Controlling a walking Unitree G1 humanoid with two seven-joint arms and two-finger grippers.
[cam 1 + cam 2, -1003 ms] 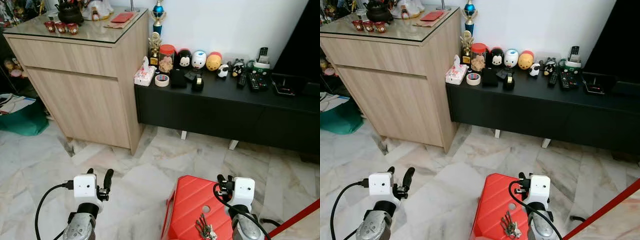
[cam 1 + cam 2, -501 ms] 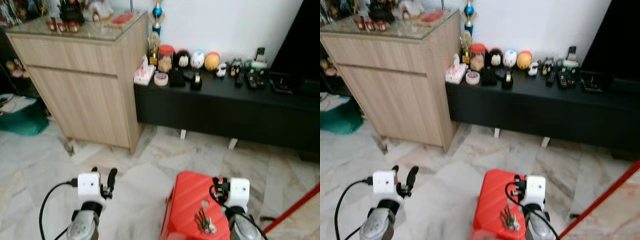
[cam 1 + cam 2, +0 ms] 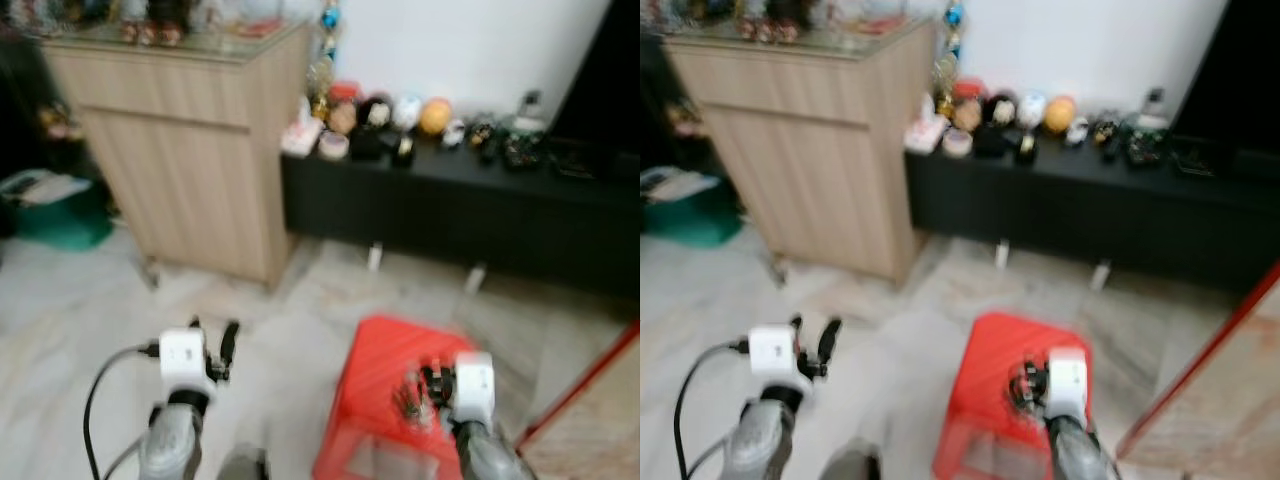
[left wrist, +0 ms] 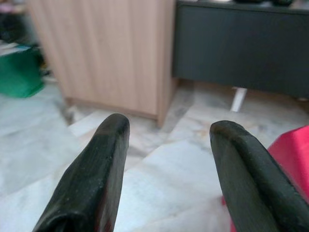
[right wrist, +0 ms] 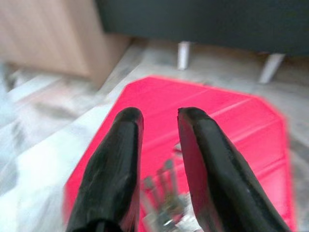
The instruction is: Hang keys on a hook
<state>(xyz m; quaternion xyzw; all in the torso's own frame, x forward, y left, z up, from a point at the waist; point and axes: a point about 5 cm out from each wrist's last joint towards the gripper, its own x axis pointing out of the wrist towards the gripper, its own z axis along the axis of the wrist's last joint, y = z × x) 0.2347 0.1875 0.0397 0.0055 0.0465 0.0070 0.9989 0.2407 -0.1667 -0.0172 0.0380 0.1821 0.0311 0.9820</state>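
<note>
The keys [image 5: 164,205] lie in a small bunch on top of the red stool [image 3: 385,370], near us on the right of the floor. Our right gripper [image 5: 159,118] hangs just above them, its fingers released with a narrow gap between them, holding nothing. Our left gripper [image 4: 166,133] is spread wide and empty over the marble floor [image 3: 90,310], left of the stool.

We judge the step in hand to be picking up the keys. The head views are blurred, so we should settle before reaching. We would lower the right gripper straight down over the bunch, take the ring or the thickest part between the fingers, and clench firmly so that no key slips loose on the lift.

We cannot make out a hook from here. Farther off stand a wooden cabinet [image 3: 190,170] on the left and a low black tabletop [image 3: 480,210] with small figures; a green bin [image 3: 60,215] sits far left, its contents too blurred to tell.
</note>
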